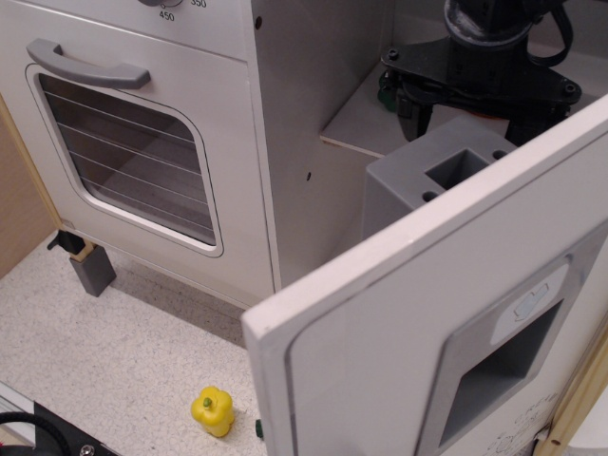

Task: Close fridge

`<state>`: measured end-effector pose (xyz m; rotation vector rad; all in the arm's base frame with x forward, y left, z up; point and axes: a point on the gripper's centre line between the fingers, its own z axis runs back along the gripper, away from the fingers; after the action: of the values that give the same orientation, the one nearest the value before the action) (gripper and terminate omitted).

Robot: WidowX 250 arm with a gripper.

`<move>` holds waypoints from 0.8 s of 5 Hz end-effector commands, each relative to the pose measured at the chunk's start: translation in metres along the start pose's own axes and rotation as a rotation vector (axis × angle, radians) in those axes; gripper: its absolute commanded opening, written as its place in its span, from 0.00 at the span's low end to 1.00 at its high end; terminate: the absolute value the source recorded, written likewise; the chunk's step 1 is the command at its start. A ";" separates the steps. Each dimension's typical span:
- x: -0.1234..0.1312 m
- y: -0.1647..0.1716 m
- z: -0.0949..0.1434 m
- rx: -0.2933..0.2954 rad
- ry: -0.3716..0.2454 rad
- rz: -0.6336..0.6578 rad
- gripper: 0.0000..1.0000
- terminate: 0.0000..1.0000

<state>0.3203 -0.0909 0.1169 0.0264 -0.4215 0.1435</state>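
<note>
Behind the fridge door (380,351), which stands swung open, you see the black gripper (418,106) inside the cabinet. You cannot tell whether its fingers are apart.

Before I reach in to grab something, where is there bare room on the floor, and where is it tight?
Bare speckled floor lies between the oven door, the yellow pepper and the open fridge door. It is crowded behind that door: the hand hangs over the inner shelf, beside the grey dispenser box.

Fridge door (399,323) stands before the shelf (366,119); oven door (123,152) left, pepper (213,410) below
</note>
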 end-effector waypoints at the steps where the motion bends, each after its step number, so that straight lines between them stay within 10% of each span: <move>1: 0.000 0.000 0.000 0.000 0.000 0.000 1.00 0.00; 4: 0.016 -0.001 0.027 -0.087 -0.090 0.026 1.00 0.00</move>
<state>0.3205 -0.0920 0.1277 -0.0368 -0.4524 0.1474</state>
